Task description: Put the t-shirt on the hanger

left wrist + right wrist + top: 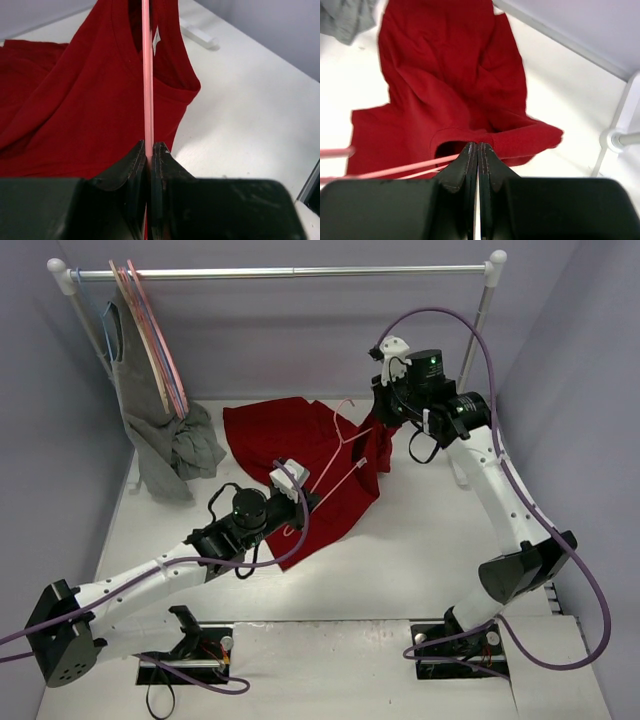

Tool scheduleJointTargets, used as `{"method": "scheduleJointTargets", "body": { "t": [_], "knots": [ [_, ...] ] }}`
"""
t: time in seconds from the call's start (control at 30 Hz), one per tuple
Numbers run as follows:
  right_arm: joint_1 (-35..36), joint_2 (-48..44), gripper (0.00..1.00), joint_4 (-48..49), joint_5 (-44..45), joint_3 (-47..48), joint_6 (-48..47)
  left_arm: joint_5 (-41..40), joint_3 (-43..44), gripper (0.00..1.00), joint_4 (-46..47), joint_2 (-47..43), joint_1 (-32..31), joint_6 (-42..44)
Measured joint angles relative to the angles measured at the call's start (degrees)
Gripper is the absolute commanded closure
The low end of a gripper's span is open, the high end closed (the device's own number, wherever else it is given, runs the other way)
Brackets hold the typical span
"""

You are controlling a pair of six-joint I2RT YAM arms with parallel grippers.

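Left claw (148,146) clenched on hanger (146,75) | right claw (478,146) pinching t-shirt (455,75) | best: keep opening taut; feed wire in slowly

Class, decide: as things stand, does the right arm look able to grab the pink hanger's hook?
Probably not yet: the hook of the hanger lies near and bare, but the right gripper is shut on the t-shirt.

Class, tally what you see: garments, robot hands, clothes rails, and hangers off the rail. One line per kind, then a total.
Garments: 2, the red t-shirt and the grey garment
Robot hands: 2, the left hand and the right hand
Clothes rails: 1, the metal rail
Hangers off the rail: 1, the pink hanger
Total: 6
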Motion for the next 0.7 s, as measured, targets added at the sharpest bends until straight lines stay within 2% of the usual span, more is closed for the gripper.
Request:
{"method": "scheduleJointTargets", "body": {
  "t": [0.33,0.7],
  "knots": [
    [5.44,-1.20,1.00,0.04,-1.77,0.94,1.16,-3.61,2.60,1.00,6.54,4.92,0.00,-1.16],
    [9.07,-3.78,1.00,2.27,-1.79,1.97,3.37,-3.48,6.19,1.00,12.57,8.39,0.00,-3.89]
  ]
}}
